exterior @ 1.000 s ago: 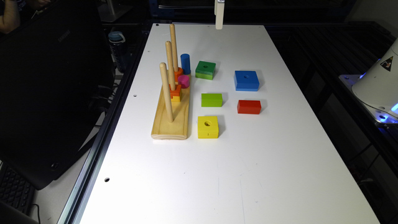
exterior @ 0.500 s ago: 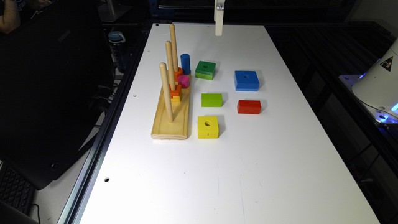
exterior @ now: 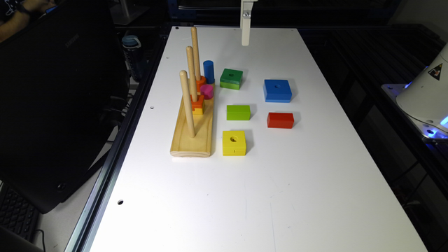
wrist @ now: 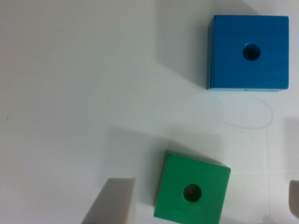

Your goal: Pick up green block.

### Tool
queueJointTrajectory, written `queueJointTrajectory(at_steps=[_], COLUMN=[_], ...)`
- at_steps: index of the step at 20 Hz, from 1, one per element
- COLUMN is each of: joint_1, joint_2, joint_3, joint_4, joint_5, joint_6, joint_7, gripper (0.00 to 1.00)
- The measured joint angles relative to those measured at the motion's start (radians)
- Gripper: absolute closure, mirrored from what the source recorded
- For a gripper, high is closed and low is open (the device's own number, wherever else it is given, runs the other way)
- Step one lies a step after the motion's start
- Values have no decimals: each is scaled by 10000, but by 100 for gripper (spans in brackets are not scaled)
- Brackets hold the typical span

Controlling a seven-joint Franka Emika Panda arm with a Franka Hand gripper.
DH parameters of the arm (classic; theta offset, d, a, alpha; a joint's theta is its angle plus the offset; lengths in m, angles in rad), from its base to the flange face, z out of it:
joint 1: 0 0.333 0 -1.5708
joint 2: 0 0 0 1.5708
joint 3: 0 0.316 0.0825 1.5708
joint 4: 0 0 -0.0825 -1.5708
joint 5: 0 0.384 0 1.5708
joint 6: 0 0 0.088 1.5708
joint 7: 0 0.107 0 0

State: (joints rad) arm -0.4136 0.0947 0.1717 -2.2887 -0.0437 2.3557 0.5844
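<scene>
The gripper has edged down toward the table, fingers apart — the green block sits just beside the wooden peg base, so centre over its hole and straddle its flat sides before descending.

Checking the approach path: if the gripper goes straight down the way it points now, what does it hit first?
Probably bare table. The gripper hangs pointing down, past the green block on its far side. In the wrist view the green block sits between the fingers near the frame edge, so depth is uncertain.
</scene>
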Motion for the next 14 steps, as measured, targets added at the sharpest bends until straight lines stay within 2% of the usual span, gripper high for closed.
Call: queueJointTrajectory(at_steps=[7, 11, 14], joint_1=[-13, -21, -22], joint_2=[209, 503, 556], joint_3=[0, -4, -6], joint_4=[-10, -48, -48], joint_5=[-26, -59, -63], joint_6=[183, 513, 567], joint_7=[3, 9, 9], gripper=[0, 0, 0])
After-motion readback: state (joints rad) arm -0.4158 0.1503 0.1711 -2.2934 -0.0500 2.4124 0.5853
